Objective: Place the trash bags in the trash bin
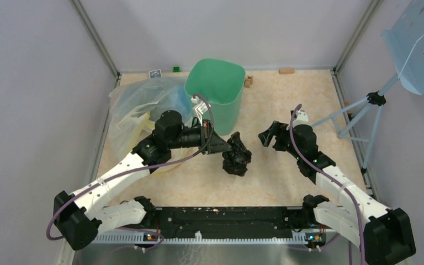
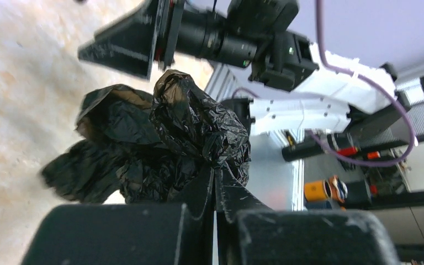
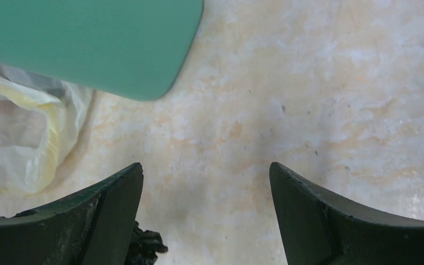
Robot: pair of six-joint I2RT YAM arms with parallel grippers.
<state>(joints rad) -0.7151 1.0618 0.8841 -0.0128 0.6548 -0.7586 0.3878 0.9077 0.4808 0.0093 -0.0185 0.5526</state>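
Pinched tight in the left gripper (image 1: 224, 146) by one twisted corner: the crumpled black trash bag (image 1: 237, 156), in front of the mint-green trash bin (image 1: 226, 110) and a little to its right, not yet inside. Hard to tell from above whether resting on the marble-patterned table (image 1: 287, 99) or just lifted off it. Seen from the left wrist, fingers (image 2: 199, 196) closed flat together on a thin gather of film, with the bulk of the bag bulging loose beyond them. Looks very light, soft and shapeless, and glossy enough to slip; likely to sag, swing and catch on the bin's edge instead of dropping cleanly. Best held at a bunched knot rather than a single layer, and carried high over the open top. Standing off to the right, the right gripper (image 1: 266, 136), spread wide with nothing in it. At far left, a large clear bag (image 1: 138, 105) against the bin.
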